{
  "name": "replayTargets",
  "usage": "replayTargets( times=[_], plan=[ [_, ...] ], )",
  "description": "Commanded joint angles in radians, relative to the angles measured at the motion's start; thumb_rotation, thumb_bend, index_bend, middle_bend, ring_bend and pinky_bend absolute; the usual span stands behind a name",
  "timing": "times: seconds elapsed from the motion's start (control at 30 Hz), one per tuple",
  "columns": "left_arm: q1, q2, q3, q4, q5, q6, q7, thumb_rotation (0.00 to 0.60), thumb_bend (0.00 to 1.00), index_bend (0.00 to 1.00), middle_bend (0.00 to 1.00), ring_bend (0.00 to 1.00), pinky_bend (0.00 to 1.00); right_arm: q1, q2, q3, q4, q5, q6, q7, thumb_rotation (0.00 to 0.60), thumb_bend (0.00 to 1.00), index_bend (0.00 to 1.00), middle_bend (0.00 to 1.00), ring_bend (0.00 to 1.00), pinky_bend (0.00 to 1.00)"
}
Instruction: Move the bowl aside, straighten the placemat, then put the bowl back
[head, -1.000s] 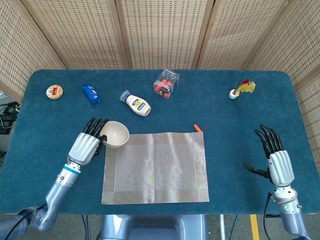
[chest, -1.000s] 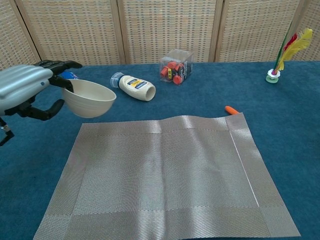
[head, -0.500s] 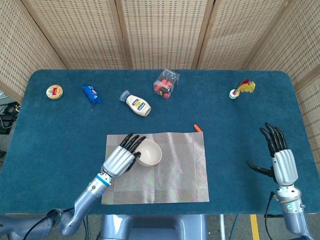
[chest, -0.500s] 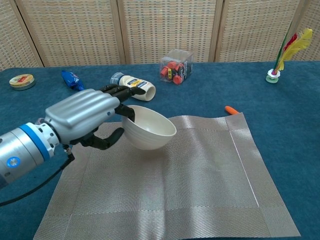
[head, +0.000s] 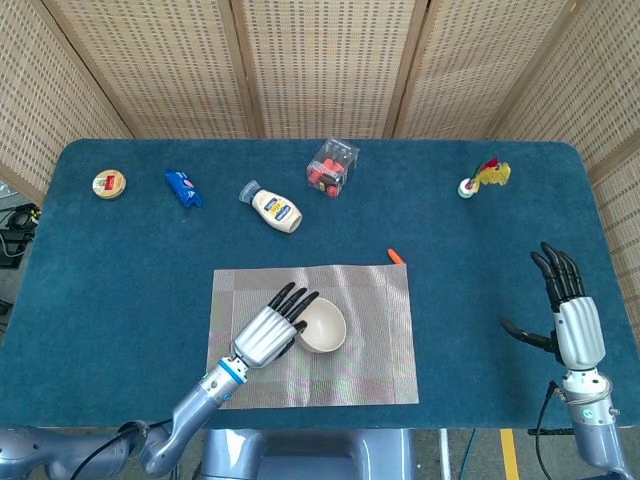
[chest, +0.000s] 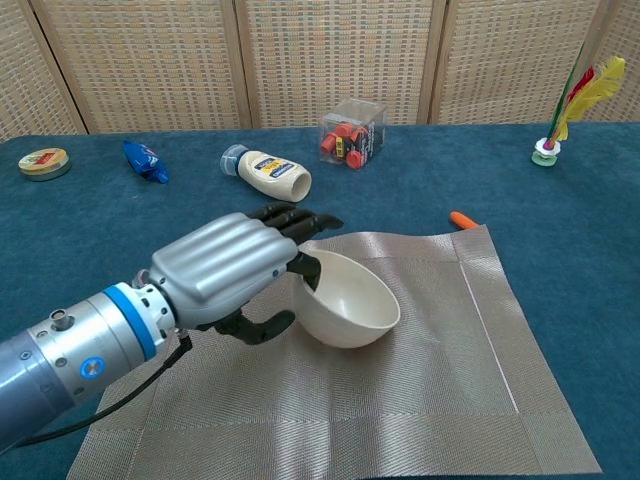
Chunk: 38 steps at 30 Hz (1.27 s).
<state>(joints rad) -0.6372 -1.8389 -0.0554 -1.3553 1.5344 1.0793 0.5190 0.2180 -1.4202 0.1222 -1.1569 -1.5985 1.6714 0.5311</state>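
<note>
A cream bowl is over the middle of the grey woven placemat, which lies flat and square to the table's front edge. My left hand grips the bowl by its left rim, fingers over the edge and thumb under it. Whether the bowl touches the mat I cannot tell. My right hand hovers open at the table's right edge, fingers spread and pointing away, holding nothing; the chest view does not show it.
Along the back of the blue table stand a round tin, a blue packet, a lying mayonnaise bottle, a clear box of red items and a feathered shuttlecock. A small orange piece lies at the mat's far right corner.
My left hand has carried the bowl from beside the mat's far left corner rightwards and nearer, to the mat's middle. The right hand has drifted slightly to the right, staying open.
</note>
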Motion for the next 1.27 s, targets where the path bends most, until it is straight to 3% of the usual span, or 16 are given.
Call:
replayTargets(
  times=[0.03, 0.17, 0.43, 0.7, 0.93, 1.27],
  plan=[
    [0.014, 0.035, 0.016, -0.026, -0.019, -0.007, 0.033, 0.600, 0.23, 0.35, 0.00, 0.00, 0.00, -0.001, 0.001, 0.000, -0.003, -0.002, 0.001, 0.000, 0.600, 0.22, 0.10, 0.00, 0.00, 0.00],
    [0.027, 0.071, 0.025, -0.051, -0.031, -0.003, 0.049, 0.600, 0.13, 0.22, 0.00, 0.00, 0.00, 0.000, 0.000, -0.003, -0.006, -0.008, 0.003, -0.007, 0.600, 0.22, 0.10, 0.00, 0.00, 0.00],
    [0.082, 0.179, 0.038, -0.131, -0.030, 0.077, 0.002, 0.600, 0.11, 0.13, 0.00, 0.00, 0.00, 0.001, -0.007, -0.009, -0.005, -0.017, 0.002, -0.030, 0.600, 0.22, 0.10, 0.00, 0.00, 0.00],
    [0.216, 0.360, 0.064, -0.238, -0.008, 0.282, -0.113, 0.600, 0.11, 0.12, 0.00, 0.00, 0.00, 0.001, -0.007, -0.014, -0.003, -0.019, -0.009, -0.057, 0.600, 0.22, 0.10, 0.00, 0.00, 0.00],
    [0.341, 0.476, 0.102, -0.223, 0.015, 0.449, -0.211, 0.600, 0.11, 0.11, 0.00, 0.00, 0.00, 0.002, 0.006, -0.021, -0.018, -0.013, -0.034, -0.099, 0.600, 0.22, 0.10, 0.00, 0.00, 0.00],
    [0.453, 0.525, 0.129, -0.178, 0.010, 0.552, -0.292, 0.600, 0.11, 0.08, 0.00, 0.00, 0.00, 0.001, 0.082, -0.054, -0.104, 0.011, -0.136, -0.286, 0.600, 0.22, 0.10, 0.00, 0.00, 0.00]
  ],
)
